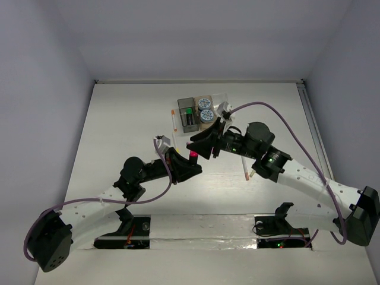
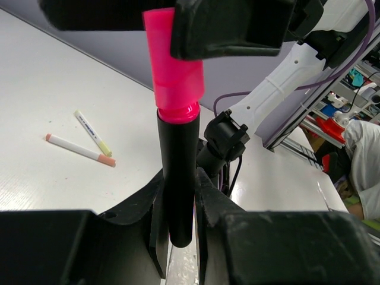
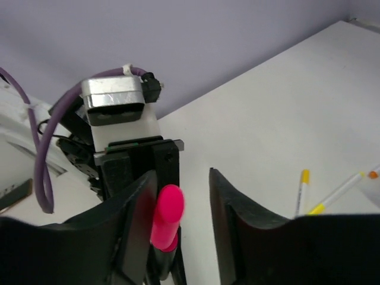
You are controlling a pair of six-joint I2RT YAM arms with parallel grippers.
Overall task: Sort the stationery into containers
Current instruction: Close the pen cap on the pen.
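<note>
Black in the barrel and bright pink at the cap, the short marker (image 2: 178,178) is held clear of the white counter (image 1: 130,119), roughly upright as far as the overhead view shows. It is near the row of three small plastic bins (image 1: 189,100). The left gripper (image 2: 178,202) is clenched on its lower barrel, one finger on each side, which leaves the capped end free and presented upward.

The right gripper (image 3: 183,190) is released, its jaws spread around that cap. In its wrist view the cap sits close against one finger, perhaps touching, with a clear gap to the other, so it grasps nothing.

From the poses this looks like a hand-over. The bins lie nearer the right gripper, and a low hold lets the other arm take the top. Closing the right gripper before the left lets go seems the safe order, since a smooth round cap could slip or pull off the barrel.

Two round blue-white tape rolls (image 1: 207,114) already sit in one bin. A thin white pen with a yellow cap (image 2: 94,132) and another with an orange cap (image 2: 80,149) lie on the counter, well apart from the marker.
</note>
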